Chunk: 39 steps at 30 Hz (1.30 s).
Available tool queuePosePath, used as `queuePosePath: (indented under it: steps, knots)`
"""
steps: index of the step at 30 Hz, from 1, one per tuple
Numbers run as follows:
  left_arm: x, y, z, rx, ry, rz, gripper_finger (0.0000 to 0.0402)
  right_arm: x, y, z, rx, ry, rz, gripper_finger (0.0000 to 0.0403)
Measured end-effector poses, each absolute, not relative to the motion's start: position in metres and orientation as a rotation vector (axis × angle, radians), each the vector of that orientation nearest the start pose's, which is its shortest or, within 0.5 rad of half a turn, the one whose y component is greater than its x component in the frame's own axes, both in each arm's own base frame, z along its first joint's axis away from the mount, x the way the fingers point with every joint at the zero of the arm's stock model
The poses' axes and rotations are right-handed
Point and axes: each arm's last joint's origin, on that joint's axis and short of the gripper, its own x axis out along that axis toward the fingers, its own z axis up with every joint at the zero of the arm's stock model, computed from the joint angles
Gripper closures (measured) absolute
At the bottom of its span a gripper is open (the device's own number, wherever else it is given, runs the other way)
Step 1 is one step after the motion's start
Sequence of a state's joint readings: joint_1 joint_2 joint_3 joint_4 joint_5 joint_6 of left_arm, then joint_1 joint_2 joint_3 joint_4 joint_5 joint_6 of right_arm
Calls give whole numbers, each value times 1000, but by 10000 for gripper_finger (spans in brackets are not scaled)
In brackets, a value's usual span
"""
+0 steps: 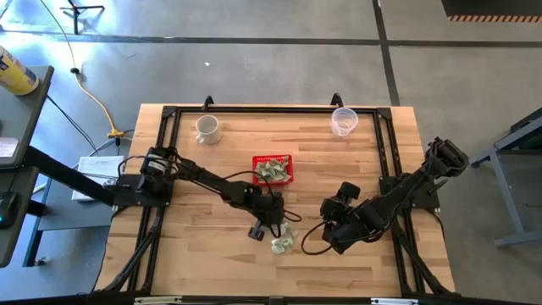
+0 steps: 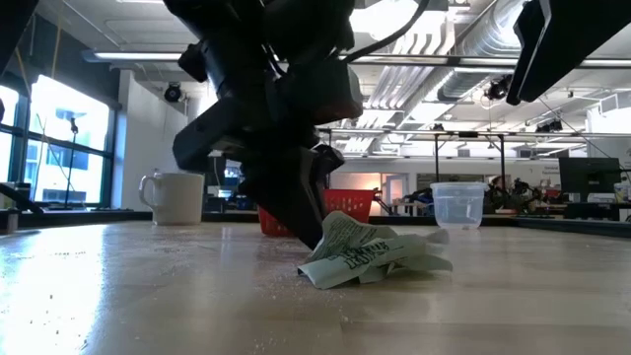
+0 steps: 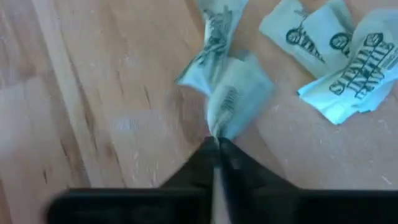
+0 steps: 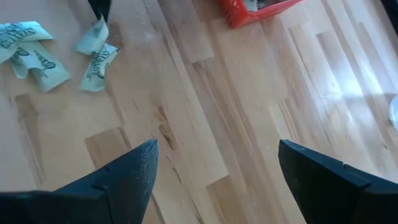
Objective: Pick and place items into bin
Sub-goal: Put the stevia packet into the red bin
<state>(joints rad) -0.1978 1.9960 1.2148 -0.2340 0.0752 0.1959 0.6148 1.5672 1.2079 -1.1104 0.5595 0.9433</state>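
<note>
A few pale green-and-white wrapper items [image 1: 284, 243] lie on the wooden table near its front middle. My left gripper [image 3: 217, 144] points steeply down at them and is shut on one crumpled item [image 3: 231, 93]. More items [image 3: 339, 56] lie beside it. The red bin [image 1: 273, 169] stands at the table's middle with several items [image 1: 271, 170] inside. My right gripper [image 4: 217, 162] hangs open over bare wood to the right of the loose items, touching nothing. My left gripper pinches the crumpled item by its near edge [image 3: 219, 132] between its two fingertips. The fingers [image 2: 308, 225] slant down from the table's left and far side. The rest of the item lies on the table in front of the fingers.
A white mug [image 1: 207, 128] stands at the far left and a clear plastic cup [image 1: 343, 121] at the far right. A black frame [image 1: 254, 109] runs round the table's edges. Bare wood lies between the loose items and the bin.
</note>
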Motion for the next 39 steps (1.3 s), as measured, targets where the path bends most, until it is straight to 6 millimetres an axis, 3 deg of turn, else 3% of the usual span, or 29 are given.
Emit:
queuePosePath:
  steps: [2, 6, 11, 14, 17, 20, 22, 24, 26, 30, 35, 39]
  knots:
    - [384, -80, 136, 220, 1021, -337, 378, 237, 148, 245, 5, 1071, -509, 81]
    - [374, -78, 156, 143, 1164, -257, 365, 237, 147, 244, -9, 1064, -520, 82]
    - [370, -71, 237, 194, 1135, -73, 379, 237, 145, 241, -22, 1060, -535, 82]
    - [375, -46, 269, 295, 1034, 81, 380, 236, 144, 236, -19, 1062, -551, 82]
    - [376, 4, 269, 286, 1070, 147, 369, 234, 143, 227, -4, 1067, -549, 82]
    - [371, 52, 245, 124, 1191, 172, 339, 236, 145, 216, 53, 1070, -506, 82]
    - [368, 71, 232, -50, 1224, 157, 316, 237, 147, 208, 99, 1070, -472, 82]
    - [367, 75, 226, -182, 1231, 102, 293, 238, 149, 202, 136, 1049, -449, 82]
    - [367, 71, 224, -232, 1242, 91, 270, 241, 149, 197, 152, 1016, -423, 82]
    - [353, 42, 234, -236, 1378, 85, 223, 261, 152, 193, 49, 914, -242, 82]
    - [316, -31, 262, -162, 1364, 4, 178, 291, 149, 180, -176, 868, -40, 82]
    - [278, -76, 258, -232, 1295, 67, 155, 308, 129, 163, -59, 940, -33, 82]
